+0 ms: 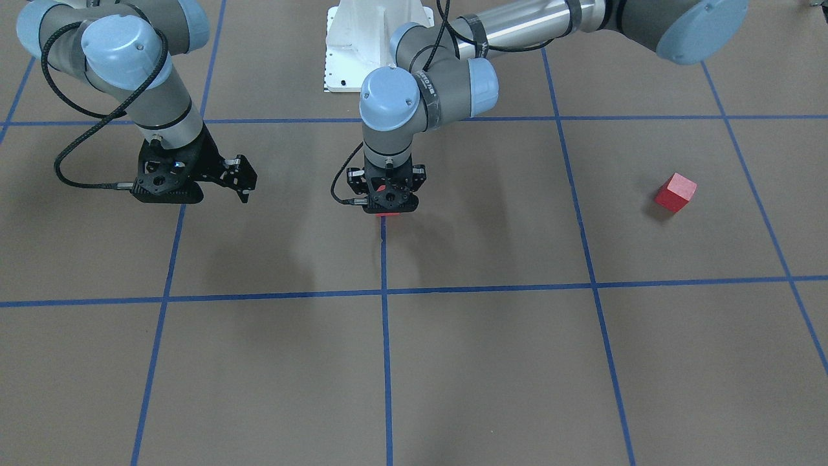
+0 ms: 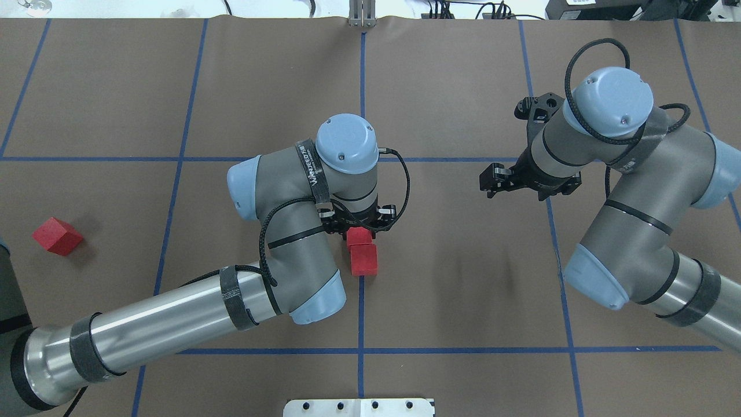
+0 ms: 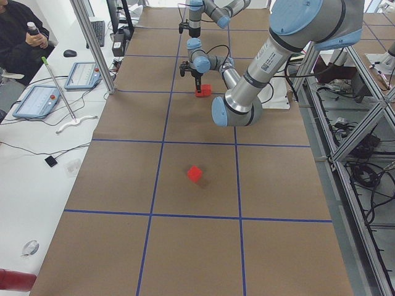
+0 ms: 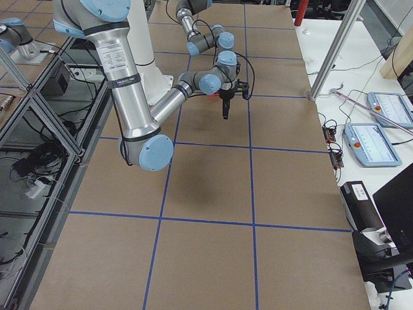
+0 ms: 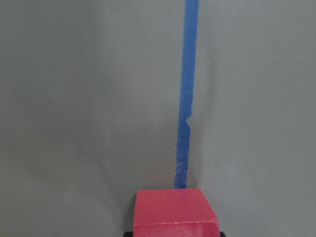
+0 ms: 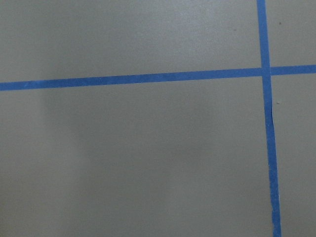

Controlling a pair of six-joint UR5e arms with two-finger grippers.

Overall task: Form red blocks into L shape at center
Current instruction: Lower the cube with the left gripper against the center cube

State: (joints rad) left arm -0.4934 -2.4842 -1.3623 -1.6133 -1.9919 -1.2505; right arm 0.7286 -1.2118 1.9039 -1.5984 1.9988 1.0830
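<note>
Overhead exterior: left gripper (image 2: 359, 230) pinches a matte red cube (image 2: 359, 236), a matching cube (image 2: 364, 260) just at its 6 o'clock; right gripper (image 2: 491, 182) fingers wide.

Bright, even overhead light casts soft, faint shadows on the table (image 1: 453, 362); both wrist views look dimmer and softer.

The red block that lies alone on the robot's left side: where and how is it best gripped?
Grip the lone red block on two opposite side faces, coming straight down from above. It rests flat with nothing near it, so every side is free. It is turned diagonal to the blue grid lines, so the grip should probably rotate to meet its flat faces, not its corners.
</note>
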